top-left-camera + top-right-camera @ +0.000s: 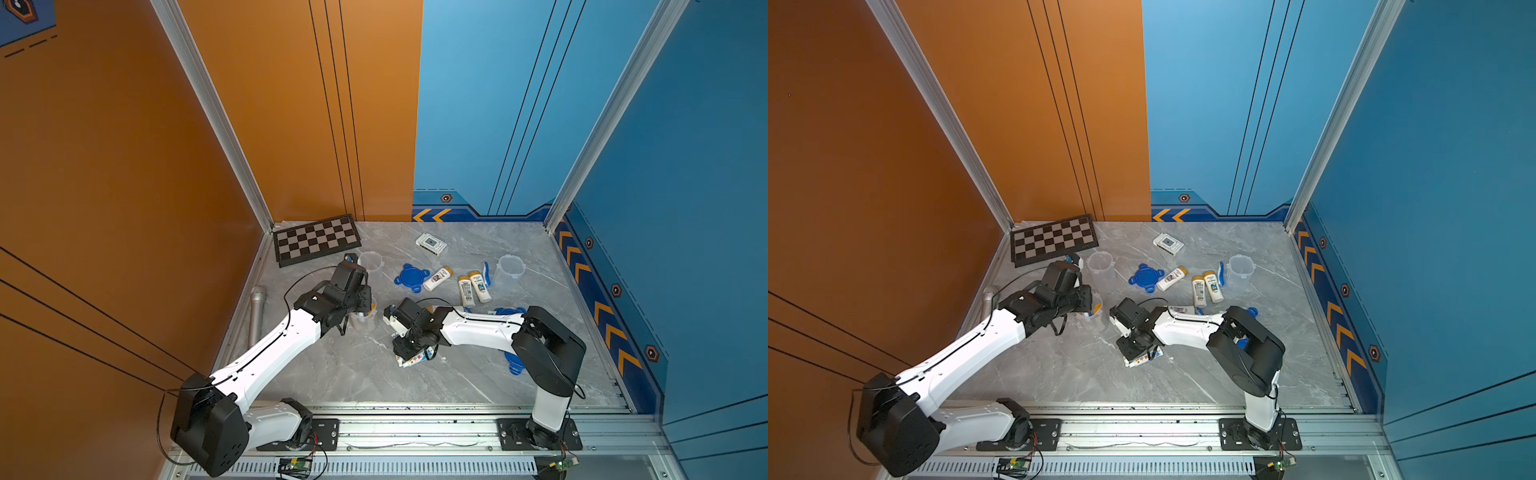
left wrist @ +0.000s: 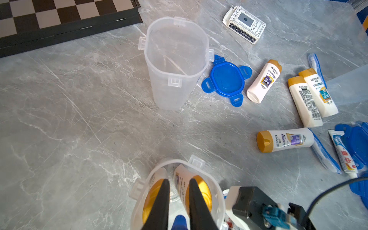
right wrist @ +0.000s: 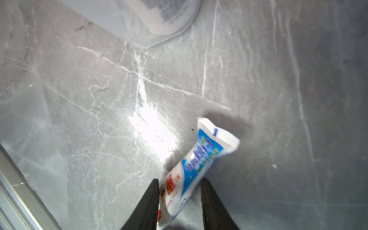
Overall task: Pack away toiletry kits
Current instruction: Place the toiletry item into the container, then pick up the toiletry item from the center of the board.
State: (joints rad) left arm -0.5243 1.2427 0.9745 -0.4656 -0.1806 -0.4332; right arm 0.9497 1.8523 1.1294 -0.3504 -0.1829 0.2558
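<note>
Overhead scene: a grey marble-look table (image 1: pixel 332 374) strewn with toiletries.

My right gripper (image 3: pixel 180 180) points down at a white and blue toothpaste tube (image 3: pixel 199 159) lying flat near the front middle of the table. In both top views the tube pokes out from under my wrist. My fingers straddle one end of it, partly open. One finger touches the tube and the other stands just clear, so it is not clamped.

My left gripper (image 2: pixel 178 180) hangs over a clear plastic cup (image 2: pixel 196 161) that stands upright with two gold-capped bottles (image 2: pixel 201 189) inside. These fingers are nearly together, with a narrow gap. Something blue shows between them lower down, and I cannot tell whether they hold it.

Farther back stands an empty cup (image 2: pixel 171 93), with a blue clip-tab lid (image 2: pixel 227 77) just beside its base. Four loose bottles (image 2: pixel 264 81) lie on their sides to the right of the lid. A wrapped toothbrush (image 2: pixel 322 155) and a second tube (image 2: pixel 344 155) lie beside the nearest one. A third cup (image 1: pixel 510 270) stands toward the right wall.

A playing-card box (image 2: pixel 244 23) and a chessboard (image 2: pixel 59 18) sit at the back. A microphone (image 1: pixel 257 311) lies along the left edge.
</note>
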